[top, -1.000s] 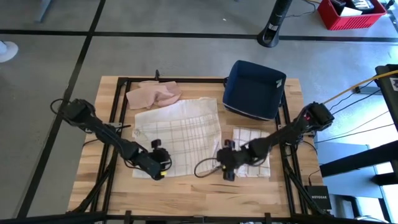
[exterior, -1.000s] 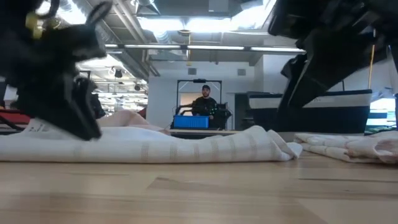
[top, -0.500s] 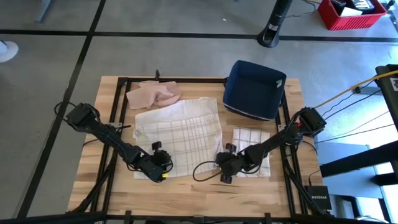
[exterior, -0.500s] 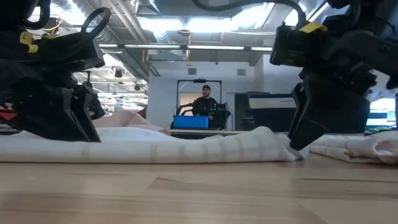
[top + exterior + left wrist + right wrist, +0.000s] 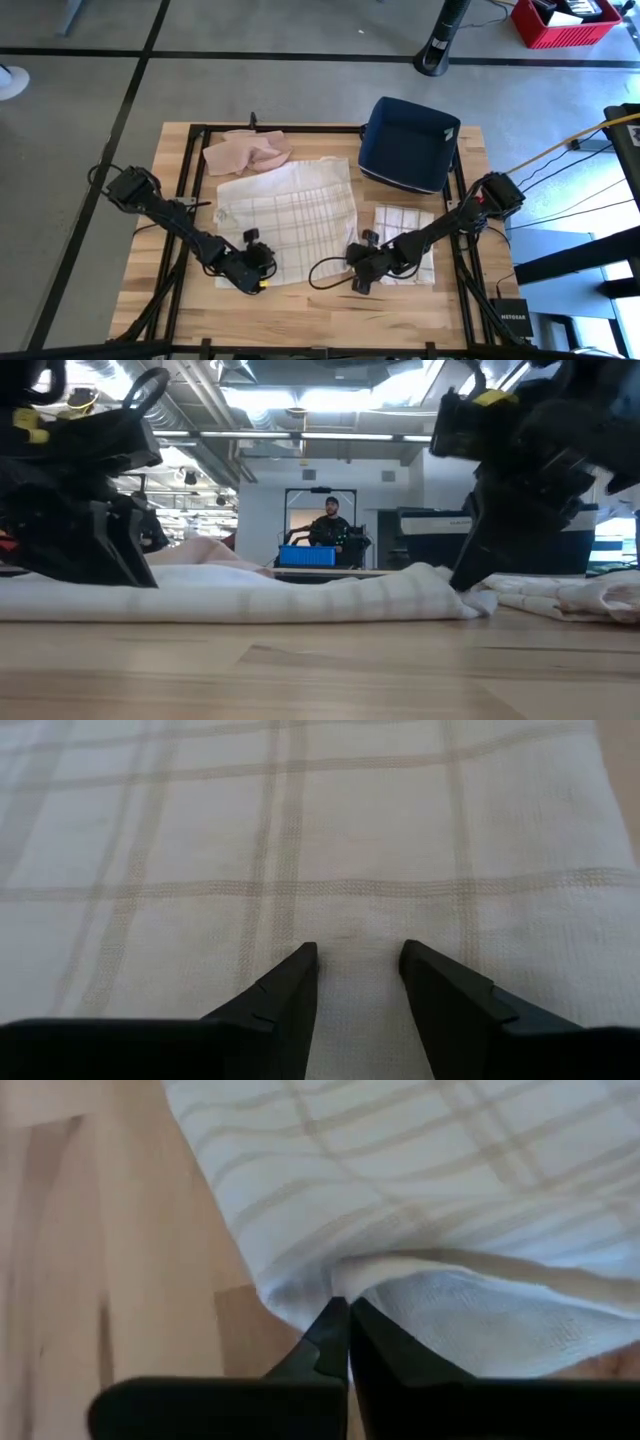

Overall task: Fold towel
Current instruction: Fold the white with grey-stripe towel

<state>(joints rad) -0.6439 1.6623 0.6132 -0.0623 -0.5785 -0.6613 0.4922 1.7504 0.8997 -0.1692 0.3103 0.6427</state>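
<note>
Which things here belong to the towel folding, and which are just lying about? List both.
Job: plaid towel; left gripper, open over its near edge; right gripper, shut on its corner.
Lying about: pink cloth; blue bin; small folded towel.

An industrial lab: concrete floor (image 5: 300, 85), exposed ceiling ducts (image 5: 300, 400), wooden workbench (image 5: 330, 310).

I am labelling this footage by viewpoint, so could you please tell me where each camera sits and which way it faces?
High view: overhead, looking straight down on the table, both arms and the plaid towel.
Low view: table height, looking level across the towel into the room; both arms drop in from above.
Left wrist view: on the left arm, facing the towel past its open left pincer.
Right wrist view: on the right arm, its right pincer shut on the towel's corner.
All four views share the towel.
</note>
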